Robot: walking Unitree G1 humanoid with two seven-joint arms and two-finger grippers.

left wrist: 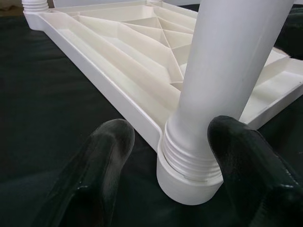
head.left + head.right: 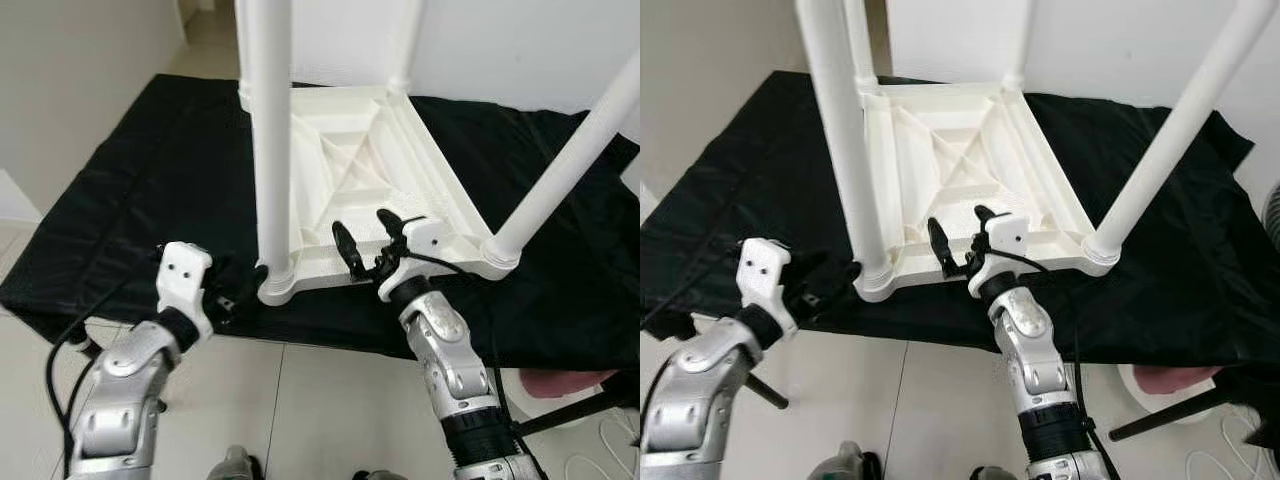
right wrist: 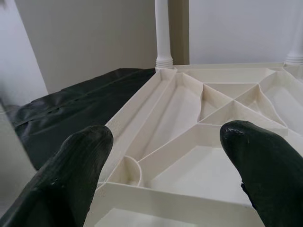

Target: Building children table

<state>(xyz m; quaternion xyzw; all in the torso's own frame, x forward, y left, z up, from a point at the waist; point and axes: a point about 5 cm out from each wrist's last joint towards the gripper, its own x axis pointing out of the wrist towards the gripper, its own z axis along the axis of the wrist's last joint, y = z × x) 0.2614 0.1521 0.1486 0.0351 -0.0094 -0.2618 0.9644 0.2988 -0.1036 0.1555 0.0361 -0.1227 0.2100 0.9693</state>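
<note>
Two silver arms with black joint rings; each wrist carries a white housing, the left gripper's [image 2: 243, 287] with two screw holes. Black cables, glossy black fingers [image 1: 99, 175].
</note>
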